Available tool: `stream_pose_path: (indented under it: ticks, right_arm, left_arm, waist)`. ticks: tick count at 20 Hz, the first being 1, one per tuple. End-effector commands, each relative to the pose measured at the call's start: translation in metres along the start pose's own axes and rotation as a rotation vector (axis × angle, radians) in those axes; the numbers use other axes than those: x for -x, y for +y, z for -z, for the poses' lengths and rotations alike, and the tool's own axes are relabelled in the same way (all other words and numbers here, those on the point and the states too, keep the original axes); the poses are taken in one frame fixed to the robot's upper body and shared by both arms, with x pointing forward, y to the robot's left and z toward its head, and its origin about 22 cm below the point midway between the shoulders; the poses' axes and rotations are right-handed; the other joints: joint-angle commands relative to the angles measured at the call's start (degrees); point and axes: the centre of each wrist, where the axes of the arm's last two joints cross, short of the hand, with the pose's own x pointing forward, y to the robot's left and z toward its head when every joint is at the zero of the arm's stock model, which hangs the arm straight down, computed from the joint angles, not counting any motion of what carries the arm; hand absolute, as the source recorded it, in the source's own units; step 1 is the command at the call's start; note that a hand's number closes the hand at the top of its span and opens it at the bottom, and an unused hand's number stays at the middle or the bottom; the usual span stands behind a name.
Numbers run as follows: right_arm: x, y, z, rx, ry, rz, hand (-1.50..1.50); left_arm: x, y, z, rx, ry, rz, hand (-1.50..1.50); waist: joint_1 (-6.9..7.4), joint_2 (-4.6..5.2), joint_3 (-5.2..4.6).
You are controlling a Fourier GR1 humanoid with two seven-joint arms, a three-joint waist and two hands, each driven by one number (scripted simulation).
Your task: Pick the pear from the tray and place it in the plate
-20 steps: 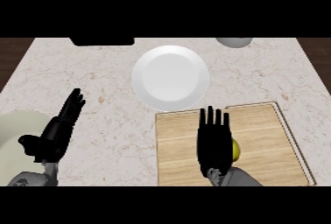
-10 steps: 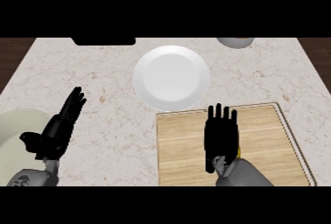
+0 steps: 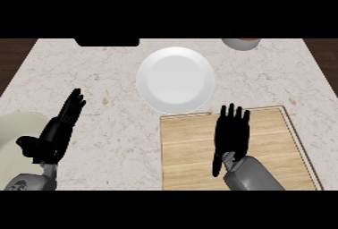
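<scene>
The white plate (image 3: 175, 79) lies on the counter, just beyond the wooden tray (image 3: 277, 138). My right hand (image 3: 231, 134) hovers flat over the middle of the tray, fingers straight and pointing toward the tray's far edge. No pear shows; the spot under the hand is hidden. My left hand (image 3: 56, 132) rests open at the lower left, fingers pointing up, well away from the tray.
A grey bowl (image 3: 241, 43) stands at the counter's far right edge. A black object (image 3: 107, 42) sits at the far edge left of the plate. A pale rounded shape (image 3: 16, 129) lies at the left edge beside my left hand.
My right hand has slid right and a little forward over the tray. The yellow-green pear that showed beside it one second ago is now covered. The left hand has stayed put.
</scene>
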Motion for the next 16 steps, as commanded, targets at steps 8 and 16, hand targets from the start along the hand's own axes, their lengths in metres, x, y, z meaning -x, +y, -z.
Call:
stream_pose_path:
  ticks: [8,16]
  right_arm:
    - [0.003,0.026,0.014,-0.093,-0.022,-0.070,1.50]
    - [0.074,0.036,0.012,-0.024,0.131,0.516,1.50]
  left_arm:
    - [0.030,0.006,-0.014,-0.027,0.082,0.009,0.00]
    - [0.029,0.014,-0.020,-0.075,0.092,0.033,0.00]
  waist:
    - [0.04,0.95,-0.26]
    - [-2.36,0.54,-0.09]
